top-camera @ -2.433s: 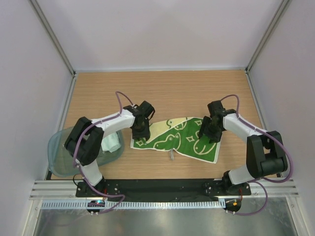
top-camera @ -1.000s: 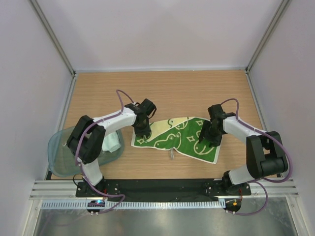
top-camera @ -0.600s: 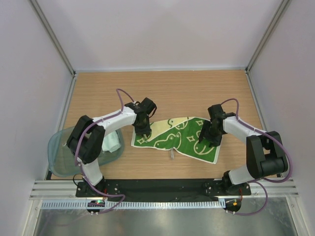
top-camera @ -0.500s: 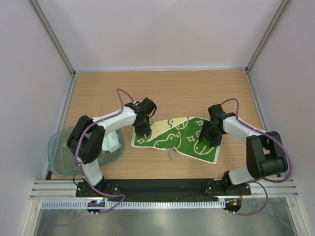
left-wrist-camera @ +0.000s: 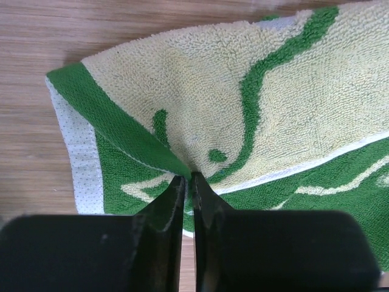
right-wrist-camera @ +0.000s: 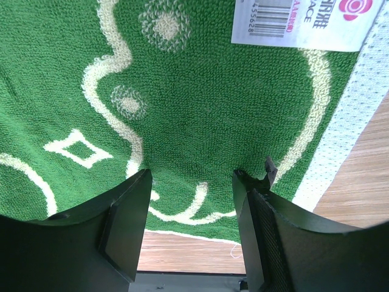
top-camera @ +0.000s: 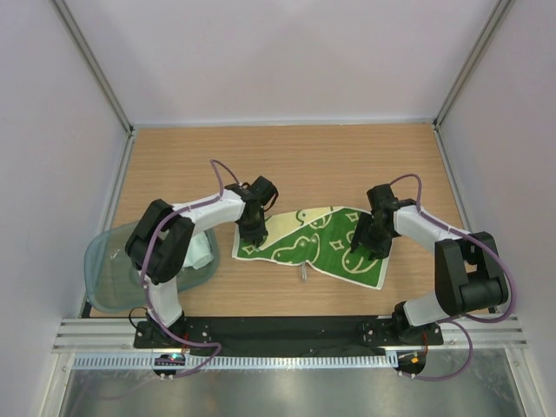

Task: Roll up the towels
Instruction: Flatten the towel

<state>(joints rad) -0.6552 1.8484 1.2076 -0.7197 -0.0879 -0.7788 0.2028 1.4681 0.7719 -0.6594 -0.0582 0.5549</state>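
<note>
Brown wooden table [top-camera: 304,165] with fine lines in the wood sits between plain pale walls [top-camera: 278,61]. On its middle lies the green towel [top-camera: 321,248], spread out almost flat. It is fluffy and loopy, with cream patches, curvy white lines and a dotted white edge. A white paper label [right-wrist-camera: 292,21] with black bars sits near one corner.

The left pincer [top-camera: 253,236] is almost closed and pinches up a small fold near the towel's left end. The right pincer [top-camera: 358,252] stands wide open over the right end and holds nothing.

The pale blue towel [top-camera: 198,252] lies bunched in the see-through bin [top-camera: 104,278] at the left.

A second ago the left pincer was wider; now it squeezes the cloth. The left arm's elbow has shifted. The right arm has not moved.
</note>
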